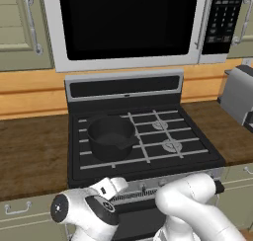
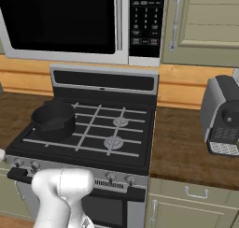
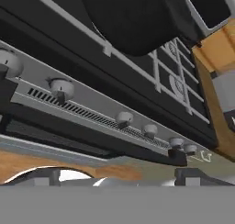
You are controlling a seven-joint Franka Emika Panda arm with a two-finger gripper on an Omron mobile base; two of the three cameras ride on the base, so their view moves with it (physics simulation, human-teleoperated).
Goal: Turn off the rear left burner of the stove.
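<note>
The black stove point(image 1: 197, 151) has wire grates, a silver-trimmed back panel point(image 1: 124, 87) and a silver knob strip point(image 3: 92, 110) along its front. A black pot point(image 1: 110, 136) stands on the left grates and covers the left burners; I see no flame. My gripper point(image 1: 109, 186) hangs low in front of the stove's left front edge, just before the strip. In the hand view its fingertips point(image 3: 43, 176) stand wide apart with nothing between them, and the gripper point(image 3: 119, 177) looks down at several round knobs point(image 3: 62, 86). The pot point(image 3: 133, 16) looms above the strip there.
A black-and-silver microwave point(image 1: 128, 22) hangs above the stove. A silver coffee machine sits on the wooden counter point(image 2: 186, 152) to the right. The black oven handle point(image 3: 69, 126) runs below the knob strip. Cabinet drawers point(image 2: 196, 194) flank the oven.
</note>
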